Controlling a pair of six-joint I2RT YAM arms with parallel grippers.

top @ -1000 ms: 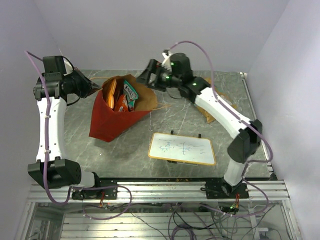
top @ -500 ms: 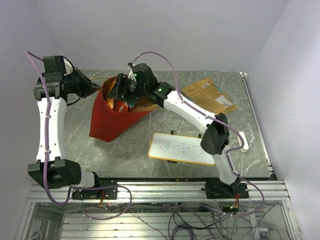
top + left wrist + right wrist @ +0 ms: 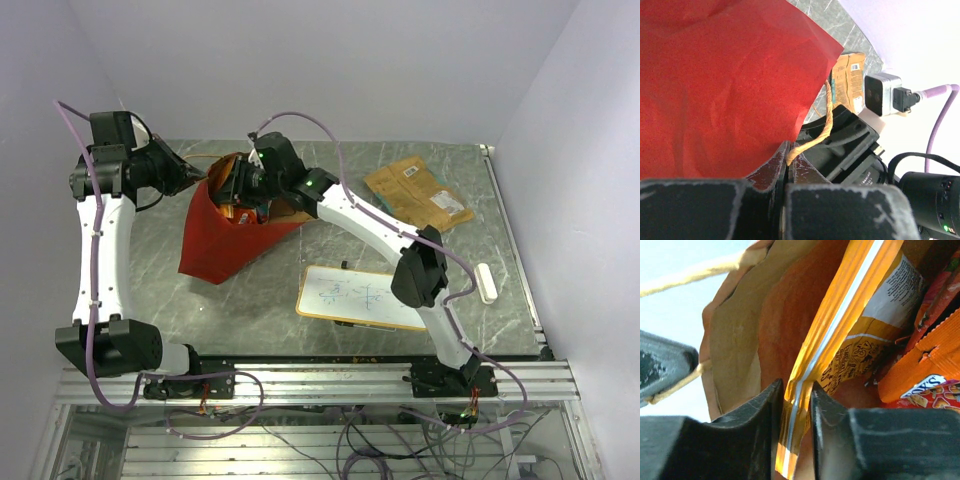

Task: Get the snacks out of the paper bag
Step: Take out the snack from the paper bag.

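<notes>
The red paper bag (image 3: pixel 215 240) lies tilted with its mouth toward the back. My left gripper (image 3: pixel 200 178) is shut on its string handle (image 3: pixel 827 125), with red paper (image 3: pixel 715 85) filling the left wrist view. My right gripper (image 3: pixel 232 190) is inside the bag's mouth. Its jaws (image 3: pixel 796 400) are pressed on the sealed edge of a yellow snack packet (image 3: pixel 840 325). An orange packet (image 3: pixel 925 355) lies beside it against the brown kraft lining (image 3: pixel 735 335). A large brown paper mailer (image 3: pixel 418 192) lies flat on the table at the back right.
A yellow-framed whiteboard (image 3: pixel 363 297) lies at the front centre of the grey marble table. A small white bar (image 3: pixel 487 282) sits near the right edge. The right arm stretches diagonally across the table above the whiteboard's far side.
My right arm swung left from the mailer side into the bag's mouth, and its jaws narrowed onto the yellow packet's edge. The left gripper held its grip without moving.
</notes>
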